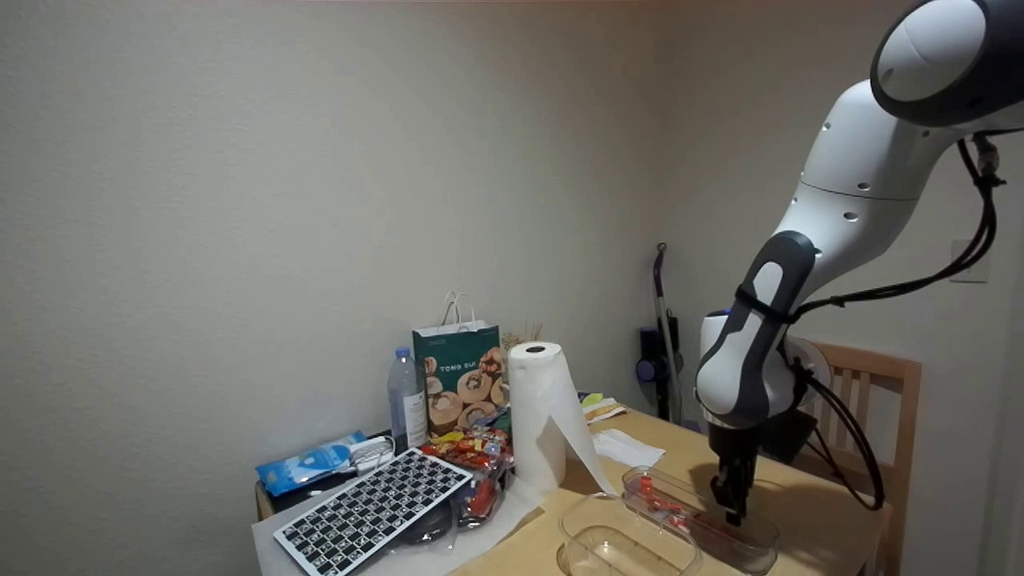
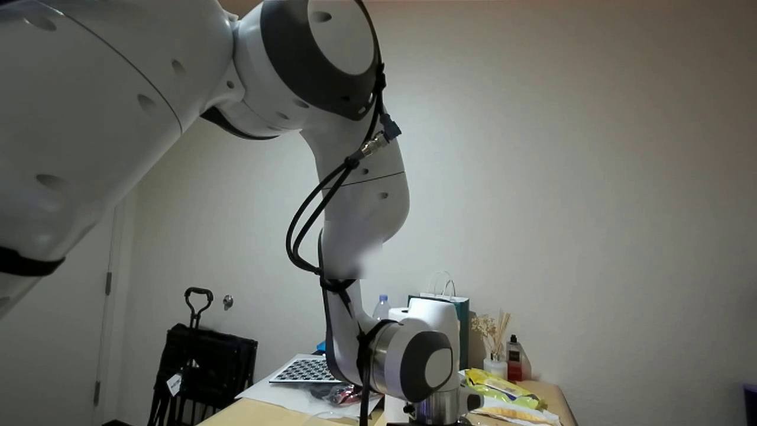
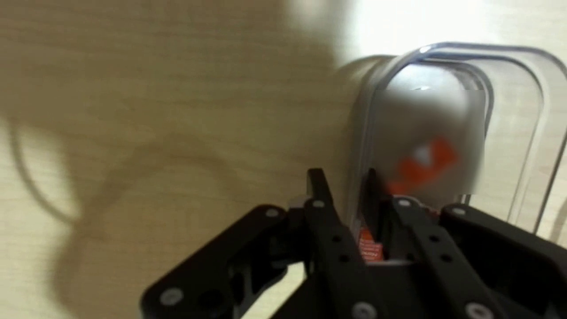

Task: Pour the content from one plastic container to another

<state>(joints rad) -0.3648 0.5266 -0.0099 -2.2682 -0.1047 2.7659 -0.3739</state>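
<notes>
A: Where are we working?

B: We're straddling one long wall of the narrow container [image 1: 756, 550] with the gripper [image 3: 343, 175] — its fingers [image 3: 318, 184] are standing apart, one on the inner side, one on the outer. The container is sitting on the table [image 1: 824, 512], red pieces [image 1: 661, 504] lying in it.

A: And what are we fearing?

B: If we're squeezing off toward one end, that smooth wall could be twisting between the fingers once we're tilting, and the pieces could be spilling short of the wider container [image 1: 620, 552]. We're judging that one light, so a bump could be pushing it away. The loose sheet [image 1: 578, 432] of the paper towel roll [image 1: 532, 416] is hanging near that container's rim; we could be snagging it.

A: What stuff are we handling?

B: Clear, glossy plastic with rounded corners, rims catching glints. The red pieces are looking like printed wrappers — though mostly blurring in the wrist view. Underneath, the table is showing smooth wood grain.
</notes>
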